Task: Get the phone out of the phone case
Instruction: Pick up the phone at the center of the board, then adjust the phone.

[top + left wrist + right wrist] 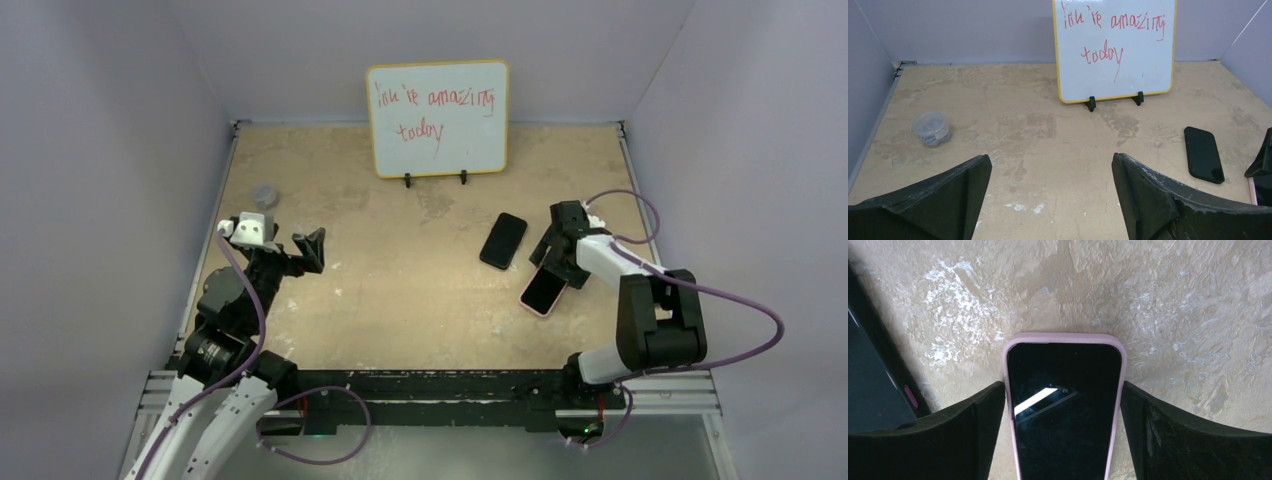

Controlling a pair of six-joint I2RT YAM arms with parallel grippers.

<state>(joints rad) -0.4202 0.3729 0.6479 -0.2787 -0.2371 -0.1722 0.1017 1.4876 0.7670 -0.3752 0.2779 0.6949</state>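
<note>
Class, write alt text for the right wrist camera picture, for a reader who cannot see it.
A phone in a pink case lies screen-up on a mottled beige table, closely flanked on its long sides by the two black fingers of the right gripper. A dark flat object shows partly at the left edge.

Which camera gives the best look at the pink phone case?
The right wrist view: the pink phone case fills mid-frame, sharp, between the fingers of the right gripper. The top view shows it small, partly under that gripper; the left wrist catches only a pink sliver.
</note>
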